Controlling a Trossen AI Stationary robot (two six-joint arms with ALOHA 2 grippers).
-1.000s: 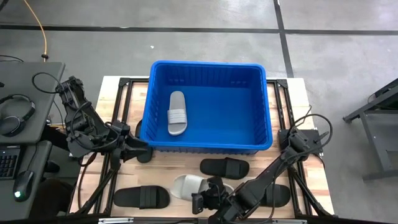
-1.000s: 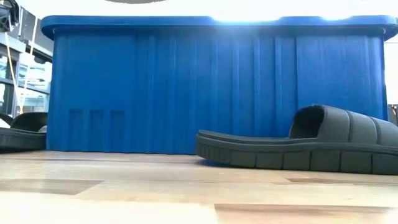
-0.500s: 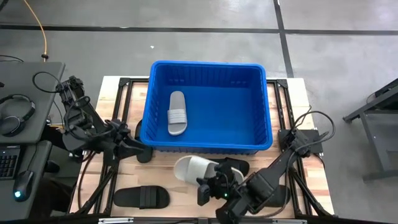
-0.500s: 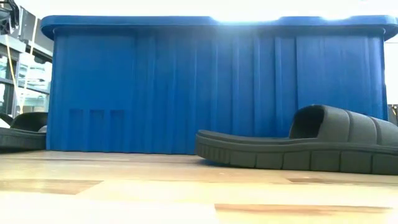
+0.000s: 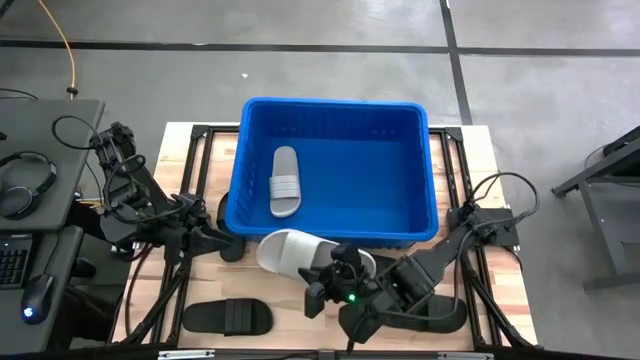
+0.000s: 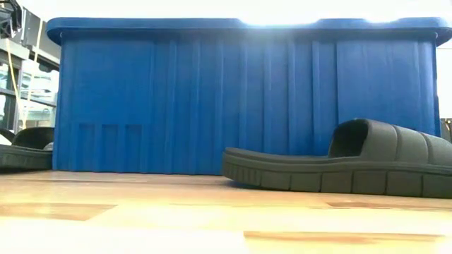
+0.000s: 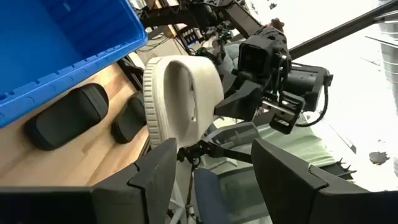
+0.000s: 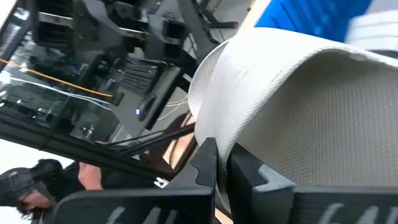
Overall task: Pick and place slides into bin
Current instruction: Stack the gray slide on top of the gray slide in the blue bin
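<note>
Tool of right arm [image 5: 335, 268] clamps off-white slide [image 5: 292, 252], ribbed sole, wide strap, beside blue bin [image 5: 432, 190]

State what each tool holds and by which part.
Right tool grips the white slide by its strap; left tool is open and holds nothing.

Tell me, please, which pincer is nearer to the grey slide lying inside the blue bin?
Left. The left pincer sits just outside the bin's near-left corner, close to the grey slide. The right pincer, shut on a white slide, is farther along the front wall.
</note>
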